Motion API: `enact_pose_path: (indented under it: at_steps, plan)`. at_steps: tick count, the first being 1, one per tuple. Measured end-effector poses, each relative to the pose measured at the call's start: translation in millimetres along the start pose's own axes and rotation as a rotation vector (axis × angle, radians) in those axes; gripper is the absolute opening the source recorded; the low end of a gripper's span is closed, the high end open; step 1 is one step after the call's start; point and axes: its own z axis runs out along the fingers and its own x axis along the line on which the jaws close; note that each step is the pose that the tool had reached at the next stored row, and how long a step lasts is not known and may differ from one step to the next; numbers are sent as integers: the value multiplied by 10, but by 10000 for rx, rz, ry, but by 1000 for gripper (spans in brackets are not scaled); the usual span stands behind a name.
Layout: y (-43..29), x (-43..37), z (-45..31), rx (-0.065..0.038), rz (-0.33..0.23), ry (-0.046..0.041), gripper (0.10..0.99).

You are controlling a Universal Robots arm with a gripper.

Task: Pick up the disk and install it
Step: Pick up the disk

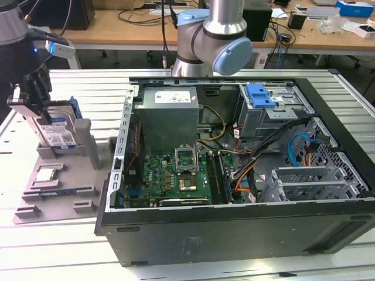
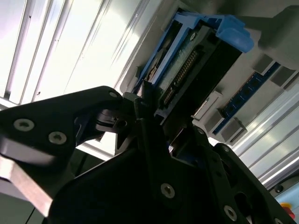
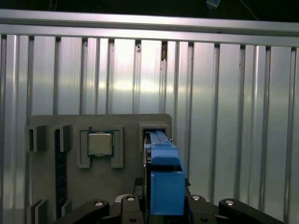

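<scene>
Gripping the disk (image 1: 58, 132) in its slot: pick-up step, by the look of it, with installing not yet begun.
Clamping the claw (image 3: 162, 199) on the disk's upper edge, pinching the blue carrier between the fingers in both wrist views; standing upright in the grey holder (image 1: 88, 149) at the exterior view's left, slot walls close on both sides, a square chip (image 3: 100, 143) seated just beside. Calling, judging by those walls, for a straight pull out before any sideways travel. Leaving open ribbed worktop (image 1: 70, 252) around the holder; farther off, facing the raised rim of the open computer case (image 1: 125, 134) and the drive cage (image 1: 275, 111) among loose cables (image 1: 258, 153).
</scene>
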Motion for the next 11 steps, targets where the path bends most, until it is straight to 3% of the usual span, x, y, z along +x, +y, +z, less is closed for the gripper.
enact_pose_path:
  at_steps: [11]
  plan:
    - [-1,-36,-229,0,0,0,365]
